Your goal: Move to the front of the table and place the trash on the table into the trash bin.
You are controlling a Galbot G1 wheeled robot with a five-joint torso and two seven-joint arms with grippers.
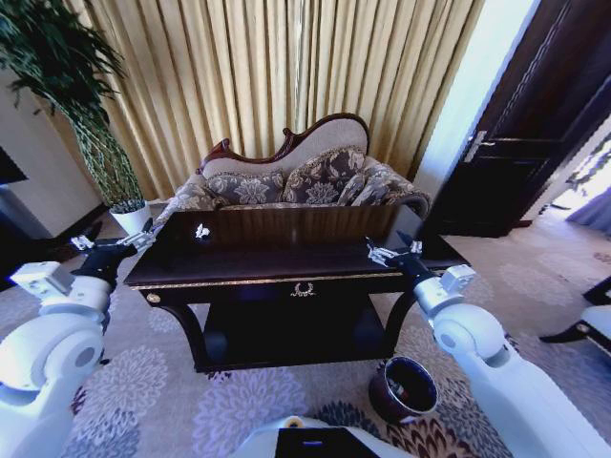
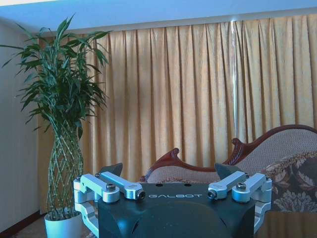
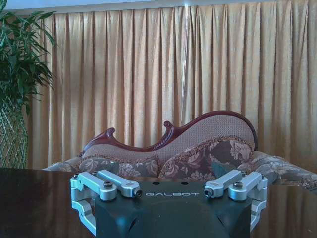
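The long dark table (image 1: 277, 267) with a gold emblem stands straight ahead, and its glossy top (image 3: 34, 198) also shows in the right wrist view. One piece of trash, a small white scrap (image 1: 201, 231), lies on the far left part of the top. The round dark trash bin (image 1: 403, 388) sits on the carpet by the table's right front leg. My left gripper (image 1: 143, 239) (image 2: 168, 171) hovers open at the table's left end, a little left of the scrap. Over the right end, my right gripper (image 1: 391, 250) (image 3: 166, 168) is open with nothing in it.
A patterned sofa (image 1: 296, 181) stands close behind the table before gold curtains. A tall plant in a white pot (image 1: 131, 216) is at the back left, near a black stand (image 1: 19, 243). A dark door (image 1: 535, 143) is at the right, and a chair (image 1: 587, 324) at the right edge.
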